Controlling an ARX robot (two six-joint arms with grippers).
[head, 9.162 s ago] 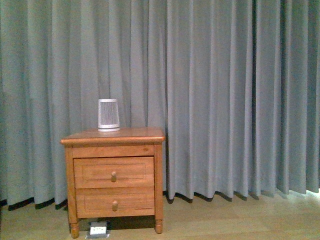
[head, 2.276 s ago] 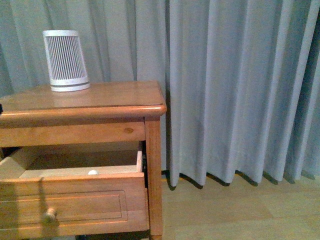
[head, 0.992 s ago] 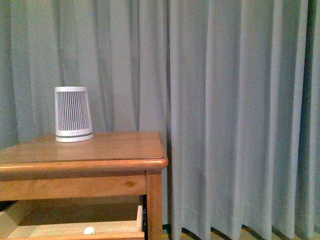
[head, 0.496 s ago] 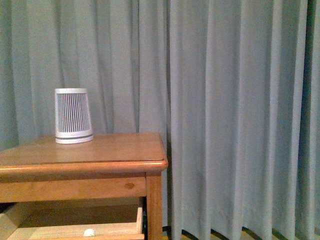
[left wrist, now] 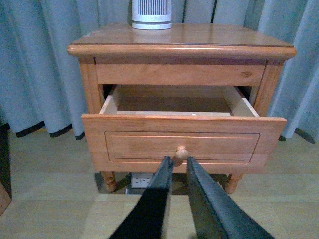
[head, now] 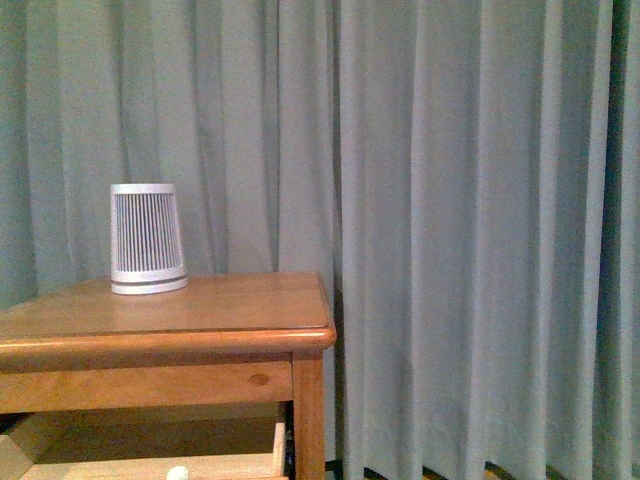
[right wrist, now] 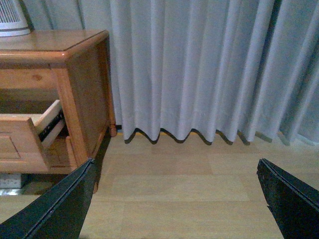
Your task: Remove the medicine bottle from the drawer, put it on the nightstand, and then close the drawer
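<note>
Grey-green curtain (head: 460,200) hangs in folds behind the work area, down to a pale wood floor (right wrist: 174,184). From the front view I read only the white cap of the medicine bottle (head: 178,472), showing at the lower edge of the frame. It sits inside the drawer (left wrist: 182,142), close behind the front panel and toward the right side wall. The drawer is pulled well out of the nightstand (head: 200,310), exposing its pale interior. On the glossy top, toward the back left corner, stands a white slatted cylinder (head: 147,240), upright.

The left gripper (left wrist: 178,162) is level with the drawer's round knob (left wrist: 181,152). Its dark fingers (left wrist: 154,204) are parted narrowly, one tip at each side of the knob; I cannot tell whether they press on it. The right gripper (right wrist: 174,199) is spread wide and holds nothing, over bare floor to the right of the nightstand.
</note>
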